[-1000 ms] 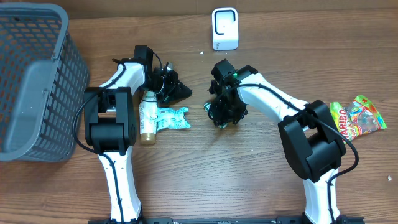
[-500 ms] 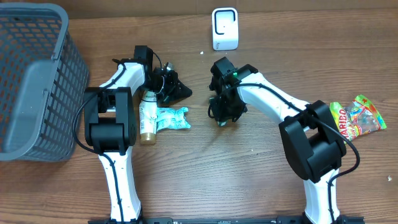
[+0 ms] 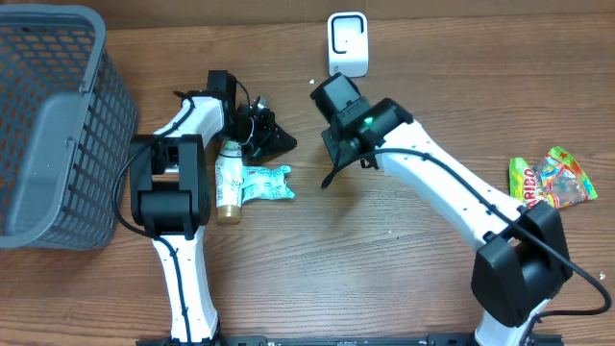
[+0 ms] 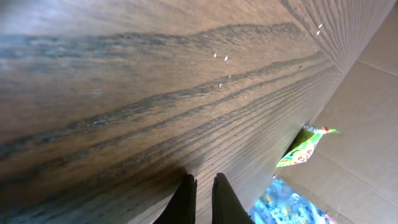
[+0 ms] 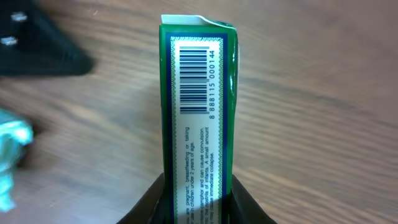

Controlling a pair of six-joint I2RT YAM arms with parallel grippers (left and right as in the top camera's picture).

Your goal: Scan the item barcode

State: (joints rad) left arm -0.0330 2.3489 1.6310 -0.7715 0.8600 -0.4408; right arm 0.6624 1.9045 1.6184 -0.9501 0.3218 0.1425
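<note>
**A:** What holds the item?

**B:** A slim green box (image 5: 199, 112) is clamped at its near end between the right gripper (image 5: 198, 204) fingers. The rest juts ahead of them, seemingly clear of the table (image 5: 323, 124).

**A:** Any writing?

**B:** Its barcode (image 5: 194, 78) faces the wrist camera and reads 8 888115 000144. A Haribo bag (image 3: 553, 180) lies well to the right of that gripper.

**A:** Which step?

**B:** Presenting, I judge. The white scanner (image 3: 347, 44) stands just beyond the gripper, so next the barcode must turn toward it. The left gripper (image 4: 202, 199) is closed and empty.
</note>
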